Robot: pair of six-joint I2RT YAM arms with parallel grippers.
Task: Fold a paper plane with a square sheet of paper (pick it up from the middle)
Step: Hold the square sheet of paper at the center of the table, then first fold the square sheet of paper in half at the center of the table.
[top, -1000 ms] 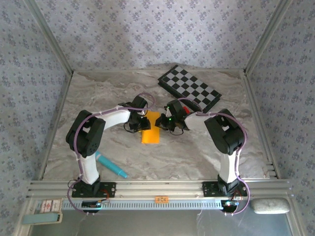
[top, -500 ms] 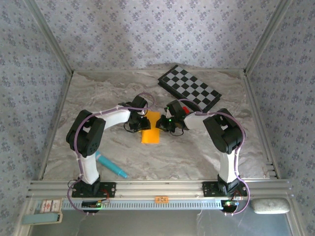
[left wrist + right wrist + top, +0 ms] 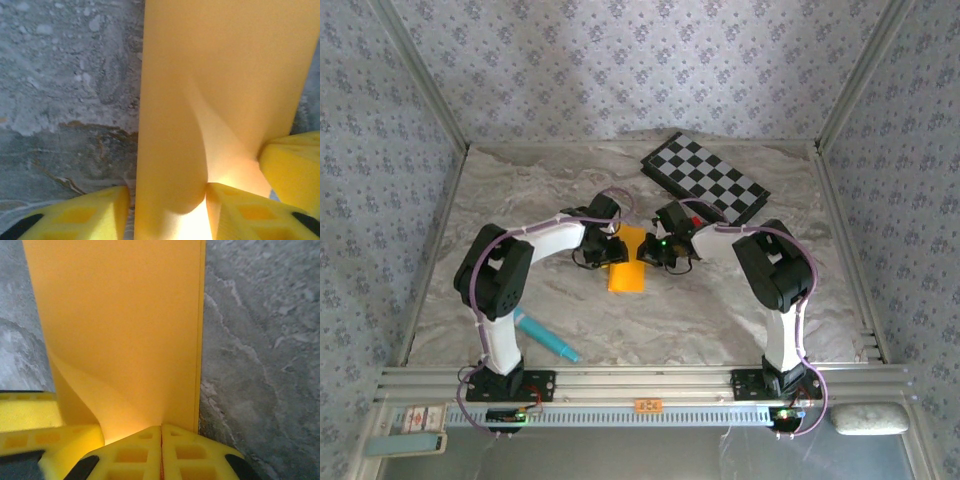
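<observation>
- My right gripper [image 3: 161, 430] is clamped tight on the near edge of the sheet [image 3: 120, 315].
- My left gripper [image 3: 166, 195] is half-wide, with its jaws either side of a raised fold.
- The sheet is folded to a strip and lies mid-table [image 3: 720, 310], between both grippers.

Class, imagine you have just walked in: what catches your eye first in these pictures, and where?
The bright orange-yellow sheet of paper, folded into a narrow strip at the centre of the table, stands out first. The left gripper and right gripper flank it, the right one pinching its edge. Toward the far right corner lies a black-and-white checkerboard.
</observation>
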